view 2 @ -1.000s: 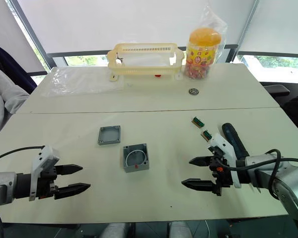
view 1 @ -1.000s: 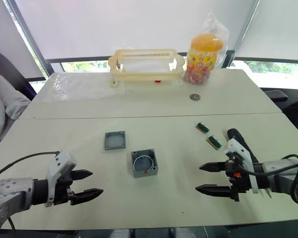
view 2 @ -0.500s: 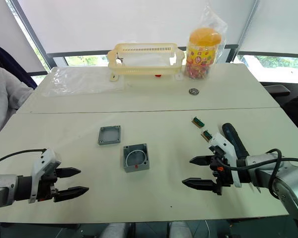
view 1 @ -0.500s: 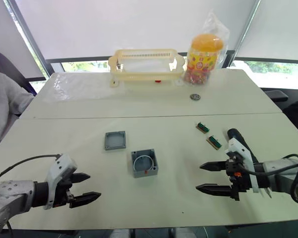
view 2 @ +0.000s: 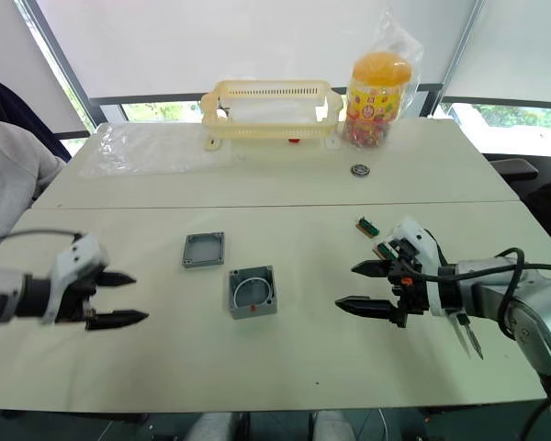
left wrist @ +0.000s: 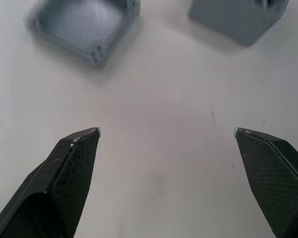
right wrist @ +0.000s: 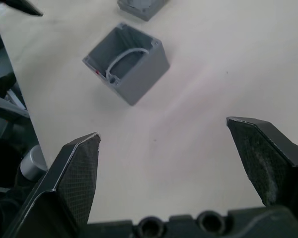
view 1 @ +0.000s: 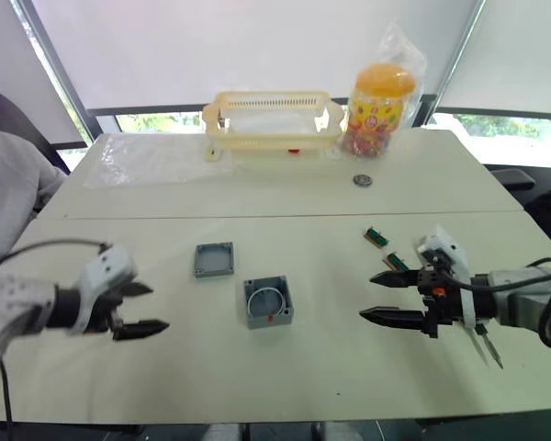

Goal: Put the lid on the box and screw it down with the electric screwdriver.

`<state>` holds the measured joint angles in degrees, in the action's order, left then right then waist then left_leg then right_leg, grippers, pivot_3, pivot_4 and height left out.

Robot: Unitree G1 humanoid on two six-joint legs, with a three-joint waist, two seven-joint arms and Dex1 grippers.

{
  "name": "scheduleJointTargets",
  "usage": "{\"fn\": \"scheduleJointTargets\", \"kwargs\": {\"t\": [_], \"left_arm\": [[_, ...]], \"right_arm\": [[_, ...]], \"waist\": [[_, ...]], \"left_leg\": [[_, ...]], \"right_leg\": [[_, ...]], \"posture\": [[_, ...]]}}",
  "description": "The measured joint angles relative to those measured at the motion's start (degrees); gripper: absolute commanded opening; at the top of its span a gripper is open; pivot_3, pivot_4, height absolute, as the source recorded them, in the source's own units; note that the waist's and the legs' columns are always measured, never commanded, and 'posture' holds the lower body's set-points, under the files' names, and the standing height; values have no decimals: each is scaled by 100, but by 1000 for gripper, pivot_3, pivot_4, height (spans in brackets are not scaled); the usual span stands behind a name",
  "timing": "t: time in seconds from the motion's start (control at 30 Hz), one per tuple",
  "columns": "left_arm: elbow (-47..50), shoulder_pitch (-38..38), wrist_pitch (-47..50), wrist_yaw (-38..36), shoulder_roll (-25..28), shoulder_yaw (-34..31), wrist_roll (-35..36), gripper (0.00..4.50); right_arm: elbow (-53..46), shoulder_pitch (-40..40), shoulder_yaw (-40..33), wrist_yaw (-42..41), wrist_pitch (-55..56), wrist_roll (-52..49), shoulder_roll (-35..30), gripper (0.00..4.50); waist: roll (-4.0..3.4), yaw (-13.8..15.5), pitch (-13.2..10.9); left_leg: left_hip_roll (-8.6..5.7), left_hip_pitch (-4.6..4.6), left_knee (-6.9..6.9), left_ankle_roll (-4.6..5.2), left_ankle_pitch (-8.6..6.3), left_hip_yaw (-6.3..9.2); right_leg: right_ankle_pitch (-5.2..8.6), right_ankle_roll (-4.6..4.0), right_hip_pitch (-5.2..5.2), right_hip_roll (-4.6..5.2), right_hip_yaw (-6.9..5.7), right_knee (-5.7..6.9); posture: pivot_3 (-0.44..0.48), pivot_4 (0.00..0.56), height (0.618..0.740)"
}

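The shallow grey lid lies rim-up on the near table, left of centre. Just right of it and nearer me stands the open grey box, with a ring inside and a red mark on its near side. Well left of the box, my left gripper is open and holds nothing. It points at the lid and the box. Right of the box, my right gripper is also open and holds nothing, aimed toward the box. The electric screwdriver is mostly hidden behind my right gripper and arm, with only its bit end showing.
Two small green circuit boards lie just beyond my right gripper. On the far table are a pale yellow basket, a candy jar in a bag, a small round part and a plastic sheet. A person's grey sleeve is at the far left.
My left gripper has lifted and moved away from the table's front edge. My right gripper has shifted forward, toward the circuit boards, and now covers where the screwdriver lay. Lid and box are unmoved.
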<state>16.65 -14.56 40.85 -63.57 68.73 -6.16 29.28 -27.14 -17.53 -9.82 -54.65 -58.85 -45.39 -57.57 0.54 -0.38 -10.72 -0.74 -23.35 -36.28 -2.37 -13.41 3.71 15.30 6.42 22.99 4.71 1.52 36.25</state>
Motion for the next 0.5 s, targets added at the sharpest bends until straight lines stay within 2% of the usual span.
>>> {"fn": "scheduleJointTargets", "kwargs": {"t": [0.07,0.17,0.27,0.37,0.5], "left_arm": [[-184,-961,-132,-205,-19,712,-461,4500],[-260,-2464,144,-548,-420,1993,-1092,4500],[-182,-3400,782,-703,-902,2814,-1420,4500],[44,-3839,1409,-661,-1389,3213,-1485,4500],[318,-3886,1914,-589,-1693,3300,-1394,4500]], "right_arm": [[-201,-276,68,110,-79,-85,21,4434],[-736,-513,400,267,-216,-225,44,4434],[-1108,-520,744,510,-266,-246,173,4434],[-1327,-383,1056,781,-238,-119,317,4434],[-1421,-200,1345,1077,-186,96,486,4434]], "waist": [[0,-27,-1],[4,-30,-3],[8,-46,-5],[10,-70,-6],[10,-71,-6]], "left_leg": [[-1,-2,6,0,0,-2],[0,-12,7,1,0,2],[-1,-15,5,2,-1,2],[0,-14,5,2,-1,4],[3,-12,1,3,-1,7]], "right_leg": [[-10,19,5,-3,1,-1],[-13,24,14,-9,0,6],[-15,32,16,-9,1,9],[-14,34,21,-10,1,15],[-8,38,33,-13,2,50]], "posture": [[0,150,740],[0,150,740],[0,150,740],[0,150,740],[0,150,740]]}}
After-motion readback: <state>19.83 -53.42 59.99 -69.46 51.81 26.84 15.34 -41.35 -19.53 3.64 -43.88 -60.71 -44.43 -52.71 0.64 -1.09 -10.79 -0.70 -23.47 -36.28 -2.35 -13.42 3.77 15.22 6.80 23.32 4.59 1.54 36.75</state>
